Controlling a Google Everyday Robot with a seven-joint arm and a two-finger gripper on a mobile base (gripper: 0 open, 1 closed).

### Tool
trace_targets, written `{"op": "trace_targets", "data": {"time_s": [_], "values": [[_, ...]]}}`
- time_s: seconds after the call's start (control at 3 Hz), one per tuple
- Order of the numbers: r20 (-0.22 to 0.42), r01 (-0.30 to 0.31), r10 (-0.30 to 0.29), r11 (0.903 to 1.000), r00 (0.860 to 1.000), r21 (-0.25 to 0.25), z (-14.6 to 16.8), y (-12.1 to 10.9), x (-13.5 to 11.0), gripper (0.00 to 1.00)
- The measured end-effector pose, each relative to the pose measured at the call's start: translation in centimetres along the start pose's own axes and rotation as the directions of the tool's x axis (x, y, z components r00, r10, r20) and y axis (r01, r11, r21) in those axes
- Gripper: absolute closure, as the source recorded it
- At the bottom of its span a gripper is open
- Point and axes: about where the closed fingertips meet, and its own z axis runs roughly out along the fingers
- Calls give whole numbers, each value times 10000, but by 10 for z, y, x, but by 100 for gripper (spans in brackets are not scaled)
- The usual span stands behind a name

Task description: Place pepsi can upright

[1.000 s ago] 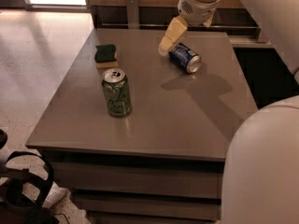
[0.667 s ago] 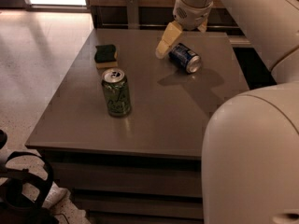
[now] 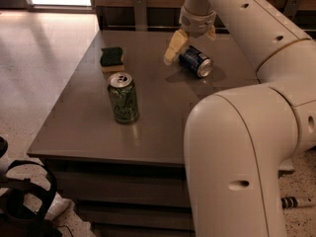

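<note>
The pepsi can (image 3: 196,61), dark blue with silver ends, lies on its side on the grey table (image 3: 89,132), toward the far right. My gripper (image 3: 191,47) hangs just above and behind the can, open and empty. One tan finger (image 3: 173,47) reaches down to the left of the can. The other finger (image 3: 212,32) shows only partly, behind the can's far side. I cannot tell if either finger touches the can.
A green can (image 3: 123,98) stands upright on the table's middle left. A green and yellow sponge (image 3: 112,58) lies at the far left. My white arm (image 3: 247,147) fills the right foreground. Dark gear (image 3: 19,201) sits on the floor at lower left.
My gripper has come down and slightly left, closer to the lying pepsi can. My arm's elbow has swung further into view on the right. The cans and sponge have not moved.
</note>
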Motion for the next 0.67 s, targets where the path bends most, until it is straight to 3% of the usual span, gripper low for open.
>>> {"op": "trace_targets", "data": {"time_s": [0.67], "values": [[-744,-1107,1163,9910,9904,752,26,-25,-5,0]]}}
